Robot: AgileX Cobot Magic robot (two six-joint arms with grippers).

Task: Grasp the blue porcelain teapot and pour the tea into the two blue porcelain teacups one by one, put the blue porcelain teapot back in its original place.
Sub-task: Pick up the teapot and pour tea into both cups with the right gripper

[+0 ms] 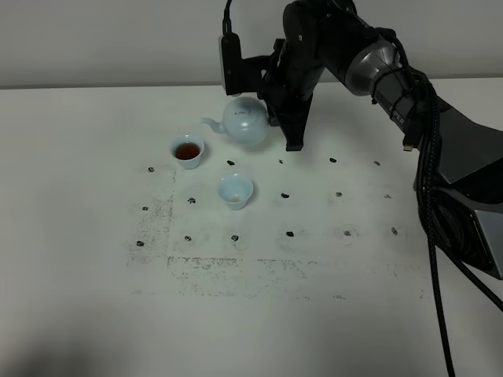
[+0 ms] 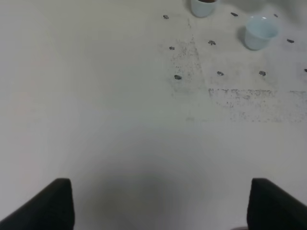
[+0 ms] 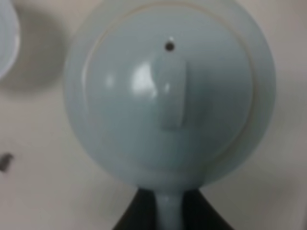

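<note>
A: Where's the teapot (image 1: 245, 120)?
B: Beside the full teacup (image 1: 188, 151) (brown tea inside). The right tool (image 3: 170, 215) pinches its handle.
A: Next?
B: Probably carry it over the empty-looking teacup (image 1: 235, 191), tip gently.

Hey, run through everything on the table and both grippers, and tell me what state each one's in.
Filled teacup: upright, holds dark tea.
Other teacup: upright, looks empty.
Blue porcelain teapot: lid on, held by its handle, spout toward the filled teacup.
Right gripper: shut on the teapot's handle.
Left gripper: open, holding nothing.
</note>
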